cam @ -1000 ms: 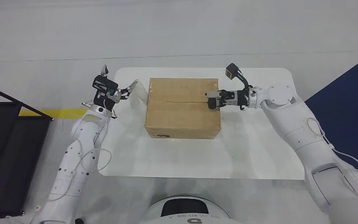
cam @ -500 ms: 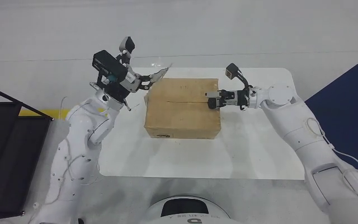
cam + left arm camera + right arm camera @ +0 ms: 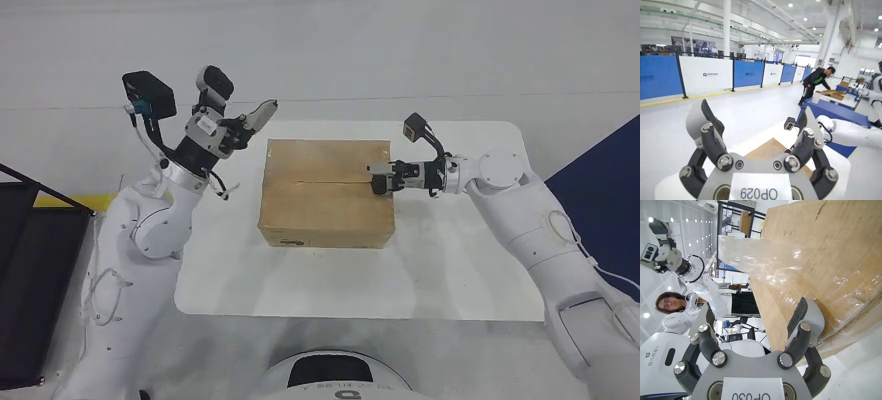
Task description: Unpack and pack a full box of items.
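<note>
A shut cardboard box (image 3: 325, 200) stands in the middle of the white table (image 3: 450, 270), its top flaps meeting in a seam. My right gripper (image 3: 379, 180) is open at the right end of that seam, with one finger (image 3: 800, 313) against the box (image 3: 829, 247). A strip of clear tape (image 3: 757, 256) stands loose off the box top. My left gripper (image 3: 255, 115) hangs raised off the box's far left corner, open with nothing between its fingers (image 3: 705, 113). A corner of the box (image 3: 770, 149) shows below it.
A black rack (image 3: 20, 250) stands on the floor left of the table. A blue barrier (image 3: 600, 160) is at the right. Bare table lies in front of the box and to its right.
My left arm has risen from beside the box's left edge, swinging up and back over the far left corner. The right arm and the box have not moved.
</note>
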{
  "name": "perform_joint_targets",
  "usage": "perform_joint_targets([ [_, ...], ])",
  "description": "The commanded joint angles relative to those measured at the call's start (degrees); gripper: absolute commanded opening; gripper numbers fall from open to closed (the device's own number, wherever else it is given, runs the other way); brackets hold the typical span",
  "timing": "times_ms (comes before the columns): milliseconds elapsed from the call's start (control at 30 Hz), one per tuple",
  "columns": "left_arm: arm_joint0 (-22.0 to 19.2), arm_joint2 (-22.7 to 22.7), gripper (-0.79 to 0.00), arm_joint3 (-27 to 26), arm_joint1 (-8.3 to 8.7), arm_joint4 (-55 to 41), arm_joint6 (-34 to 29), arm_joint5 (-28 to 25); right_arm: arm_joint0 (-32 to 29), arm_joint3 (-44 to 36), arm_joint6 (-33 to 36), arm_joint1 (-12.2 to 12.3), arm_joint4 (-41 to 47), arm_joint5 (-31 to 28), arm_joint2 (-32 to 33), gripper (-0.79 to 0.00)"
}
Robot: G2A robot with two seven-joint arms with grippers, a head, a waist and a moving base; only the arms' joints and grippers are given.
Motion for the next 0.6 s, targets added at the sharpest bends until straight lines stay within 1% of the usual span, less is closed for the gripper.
perform_joint_targets([
  [0, 1.14, -2.95, 0.0, 1.42, 0.28, -3.07, 0.14, -1.76, 0.0, 0.0, 0.0, 0.0, 0.0, 0.0, 0.0, 0.0],
  [100, 4.2, -7.26, 0.0, 2.1, 0.73, -1.08, 2.08, -3.11, 0.0, 0.0, 0.0, 0.0, 0.0, 0.0, 0.0, 0.0],
  [167, 6.61, -10.28, 0.0, 2.81, 1.03, 2.77, 4.14, -2.87, 0.0, 0.0, 0.0, 0.0, 0.0, 0.0, 0.0, 0.0],
  [233, 9.08, -12.61, 0.0, 3.88, 1.28, 10.0, 6.33, -0.83, 0.0, 0.0, 0.0, 0.0, 0.0, 0.0, 0.0, 0.0],
  [300, 11.3, -13.4, 0.0, 5.38, 1.38, 15.48, 8.09, 1.02, 0.0, 0.0, 0.0, 0.0, 0.0, 0.0, 0.0, 0.0],
  [367, 12.52, -13.46, 0.0, 7.24, 1.5, 22.52, 8.9, 3.78, 0.0, 0.0, 0.0, 0.0, 0.0, 0.0, 0.0, 0.0],
  [433, 13.0, -11.95, 0.0, 9.63, 1.46, 27.54, 9.96, 5.33, 0.0, 0.0, 0.0, 0.0, 0.0, 0.0, 0.0, 0.0],
  [567, 12.47, -8.61, 0.0, 14.4, 1.29, 31.22, 12.24, 4.31, 0.0, 0.0, 0.0, 0.0, 0.0, 0.0, 0.0, 0.0],
])
